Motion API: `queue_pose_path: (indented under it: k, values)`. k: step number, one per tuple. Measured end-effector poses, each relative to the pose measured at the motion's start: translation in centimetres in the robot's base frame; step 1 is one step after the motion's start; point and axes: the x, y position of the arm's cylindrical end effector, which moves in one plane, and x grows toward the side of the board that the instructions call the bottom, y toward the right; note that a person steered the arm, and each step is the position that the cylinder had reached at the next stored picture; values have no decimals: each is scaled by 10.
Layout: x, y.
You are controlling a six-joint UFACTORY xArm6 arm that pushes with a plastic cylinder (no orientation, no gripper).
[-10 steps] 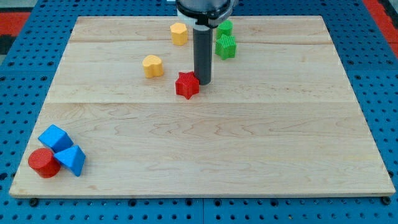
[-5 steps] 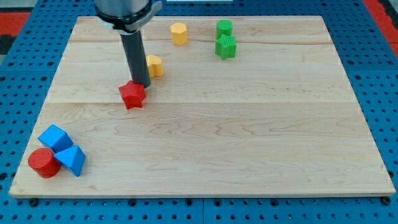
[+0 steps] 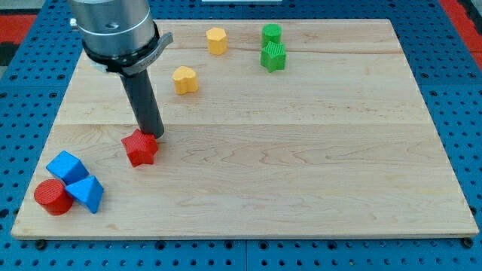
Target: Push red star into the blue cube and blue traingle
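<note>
The red star (image 3: 140,148) lies on the wooden board at the view's left of centre. My tip (image 3: 153,136) touches its upper right side. The blue cube (image 3: 66,166) sits near the board's bottom left corner. The blue triangle (image 3: 86,193) lies just below and right of the cube, touching it. The red star is a short way up and to the right of the blue pair, apart from them.
A red cylinder (image 3: 52,197) rests against the blue cube and triangle at the bottom left. Two yellow blocks (image 3: 184,79) (image 3: 217,41) and two green blocks (image 3: 273,56) (image 3: 271,33) lie near the view's top. The board's left edge (image 3: 47,143) is close.
My tip has pushed the red star down and to the left, from the board's upper middle toward the blue blocks. The other blocks have not moved.
</note>
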Motion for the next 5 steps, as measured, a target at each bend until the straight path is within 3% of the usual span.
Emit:
queue_pose_path:
  k: [5]
  values:
    - [50,-1]
